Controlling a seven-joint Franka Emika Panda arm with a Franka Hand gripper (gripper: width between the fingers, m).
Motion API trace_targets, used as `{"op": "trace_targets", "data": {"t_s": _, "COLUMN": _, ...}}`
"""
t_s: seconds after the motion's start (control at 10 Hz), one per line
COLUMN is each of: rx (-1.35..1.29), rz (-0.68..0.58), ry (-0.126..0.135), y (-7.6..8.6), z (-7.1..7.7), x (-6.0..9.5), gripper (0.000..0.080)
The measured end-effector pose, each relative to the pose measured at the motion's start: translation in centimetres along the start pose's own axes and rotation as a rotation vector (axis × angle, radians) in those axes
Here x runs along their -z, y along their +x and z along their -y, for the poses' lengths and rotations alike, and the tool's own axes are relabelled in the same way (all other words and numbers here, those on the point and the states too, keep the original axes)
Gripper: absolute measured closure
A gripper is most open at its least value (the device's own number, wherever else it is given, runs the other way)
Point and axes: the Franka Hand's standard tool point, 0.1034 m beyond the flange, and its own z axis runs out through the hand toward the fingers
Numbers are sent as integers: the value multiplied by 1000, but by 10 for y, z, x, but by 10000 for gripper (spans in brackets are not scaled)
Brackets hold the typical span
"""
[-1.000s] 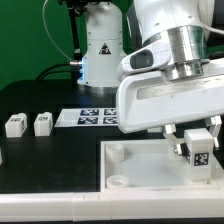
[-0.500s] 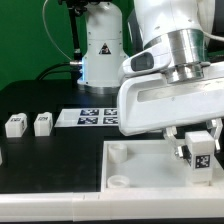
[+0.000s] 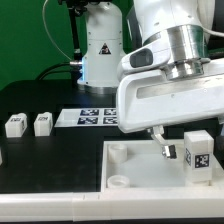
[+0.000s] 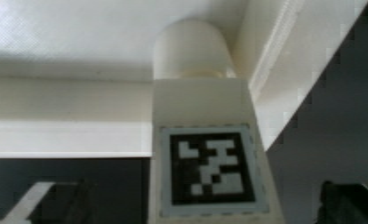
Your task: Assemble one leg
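Change: gripper [image 4: 195, 198] clamped the leg [image 3: 198, 157] half a second ago, now spread clear of it | leg upright on white tray [image 3: 140, 165] | marking: black-and-white square tag [image 4: 207, 169], unlettered.

The exterior view looks slightly downward across the large white square plastic tray [image 3: 140, 178], close to its near edge, and faces the arm's white base [image 3: 100, 45] behind the tray. The wrist view sits very close to that tray [image 4: 65, 40]. Both views share the part of the tray where the small white tagged plastic leg [image 3: 197, 157] [image 4: 207, 140] stands.
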Motion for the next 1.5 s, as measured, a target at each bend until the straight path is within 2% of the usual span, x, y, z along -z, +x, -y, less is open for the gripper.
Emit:
{"op": "trace_targets", "data": {"t_s": 0.3, "rx": 1, "rz": -5, "ry": 0, "y": 3, "z": 0, "x": 2, "gripper": 150}}
{"op": "trace_targets", "data": {"t_s": 0.6, "rx": 13, "rz": 11, "ry": 3, "y": 17, "z": -2, "x": 24, "gripper": 150}}
{"op": "trace_targets", "data": {"t_s": 0.8, "rx": 12, "rz": 64, "ry": 16, "y": 12, "z": 1, "x": 20, "gripper": 150}}
{"op": "trace_targets", "data": {"t_s": 0.9, "rx": 9, "rz": 177, "ry": 40, "y": 4, "z": 5, "x": 19, "gripper": 150}}
{"op": "trace_targets", "data": {"t_s": 1.2, "rx": -9, "rz": 513, "ry": 101, "y": 5, "z": -3, "x": 24, "gripper": 150}}
{"op": "trace_targets", "data": {"t_s": 1.4, "rx": -31, "rz": 659, "ry": 126, "y": 4, "z": -6, "x": 25, "gripper": 150}}
{"op": "trace_targets", "data": {"t_s": 1.5, "rx": -48, "rz": 630, "ry": 119, "y": 10, "z": -8, "x": 22, "gripper": 150}}
